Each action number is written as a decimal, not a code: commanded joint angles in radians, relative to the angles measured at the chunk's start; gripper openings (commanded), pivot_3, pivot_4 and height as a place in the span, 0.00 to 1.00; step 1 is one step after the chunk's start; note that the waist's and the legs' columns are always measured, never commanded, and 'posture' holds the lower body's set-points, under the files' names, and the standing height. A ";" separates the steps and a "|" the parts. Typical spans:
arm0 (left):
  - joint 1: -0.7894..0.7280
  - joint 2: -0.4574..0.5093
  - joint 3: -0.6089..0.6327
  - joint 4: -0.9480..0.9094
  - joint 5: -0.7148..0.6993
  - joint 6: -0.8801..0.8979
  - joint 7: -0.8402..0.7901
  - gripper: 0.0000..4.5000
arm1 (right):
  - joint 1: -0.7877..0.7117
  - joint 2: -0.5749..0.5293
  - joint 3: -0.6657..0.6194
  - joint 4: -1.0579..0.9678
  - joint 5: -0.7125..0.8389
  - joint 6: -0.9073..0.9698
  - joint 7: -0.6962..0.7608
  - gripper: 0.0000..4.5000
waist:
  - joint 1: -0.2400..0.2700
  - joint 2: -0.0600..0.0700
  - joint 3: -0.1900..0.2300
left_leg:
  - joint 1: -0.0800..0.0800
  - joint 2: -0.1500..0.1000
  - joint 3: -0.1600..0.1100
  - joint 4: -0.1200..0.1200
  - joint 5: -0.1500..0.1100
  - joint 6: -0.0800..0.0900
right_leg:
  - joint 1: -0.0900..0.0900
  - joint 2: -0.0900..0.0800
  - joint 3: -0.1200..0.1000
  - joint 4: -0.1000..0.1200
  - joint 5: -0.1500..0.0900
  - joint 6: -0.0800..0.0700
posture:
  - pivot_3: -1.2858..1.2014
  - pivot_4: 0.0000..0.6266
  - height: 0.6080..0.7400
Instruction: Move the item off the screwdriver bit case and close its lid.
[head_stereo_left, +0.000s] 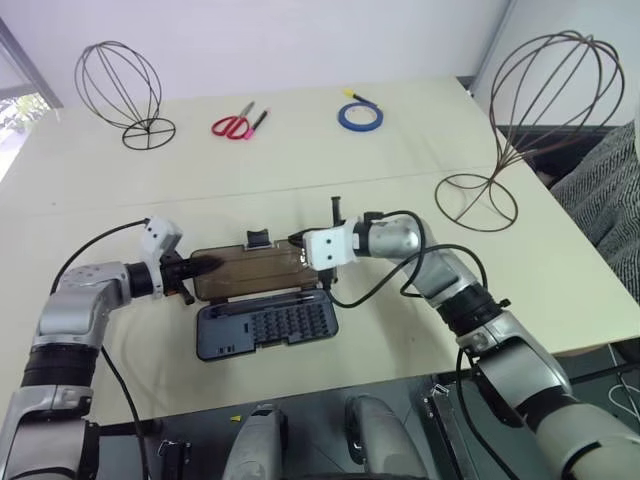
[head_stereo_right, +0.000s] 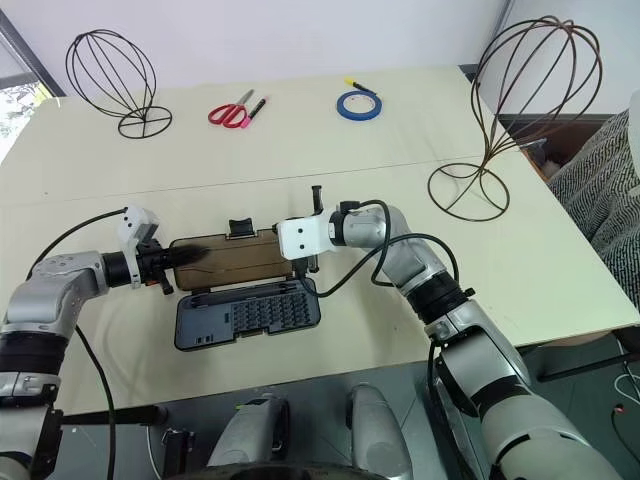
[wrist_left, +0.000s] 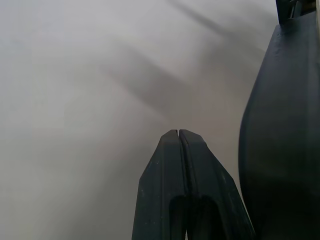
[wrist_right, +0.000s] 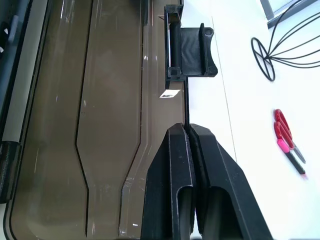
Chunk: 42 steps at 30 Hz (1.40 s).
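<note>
Table: lid (head_stereo_left: 245, 271) between claws (both shut).

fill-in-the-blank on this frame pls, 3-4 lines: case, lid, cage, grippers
1. The case's lid lies ____.
2. The brown cage stands on the ____, off the case.
3. Both the left gripper and the right gripper are ____.
4. The red scissors lie beside the ____ wire stand.

Missing: open; table; shut; black
</note>
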<state>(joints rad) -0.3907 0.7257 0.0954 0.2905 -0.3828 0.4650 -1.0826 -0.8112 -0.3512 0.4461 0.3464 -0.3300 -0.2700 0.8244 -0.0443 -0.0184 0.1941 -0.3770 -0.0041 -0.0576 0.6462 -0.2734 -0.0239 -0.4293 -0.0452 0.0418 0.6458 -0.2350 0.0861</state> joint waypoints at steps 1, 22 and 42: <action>0.004 0.004 0.026 -0.040 -0.017 -0.006 0.000 0.00 | -0.029 -0.004 -0.026 -0.022 0.027 0.025 0.020 0.19 | 0.000 0.000 0.000 | 0.000 0.000 0.000 0.000 0.000 0.000 | 0.000 0.000 0.000 0.000 0.000 0.000 | 0.52 0.24 1.00; 0.086 0.057 0.071 -0.223 -0.063 0.022 -0.018 0.00 | -0.001 -0.119 -0.297 -0.369 0.329 0.677 0.134 0.99 | 0.001 0.000 0.000 | -0.001 0.001 -0.002 0.000 0.000 0.000 | 0.000 -0.001 0.000 -0.001 0.000 0.000 | 0.52 0.24 1.00; 0.496 0.219 0.266 -0.675 -0.273 0.228 -0.057 0.00 | 0.066 -0.146 -0.329 -0.429 0.453 0.850 0.076 0.99 | 0.001 0.001 0.001 | -0.001 0.002 0.000 -0.001 0.000 0.000 | -0.001 -0.001 0.000 -0.002 -0.002 -0.003 | 0.52 0.24 1.00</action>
<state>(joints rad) 0.1043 0.9253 0.3144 -0.3557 -0.6290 0.6906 -1.1321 -0.7435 -0.5036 0.1427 -0.0286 0.0908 0.5489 0.9087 -0.0436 -0.0178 0.1953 -0.3779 -0.0020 -0.0581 0.6452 -0.2736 -0.0236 -0.4299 -0.0463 0.0419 0.6435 -0.2371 0.0825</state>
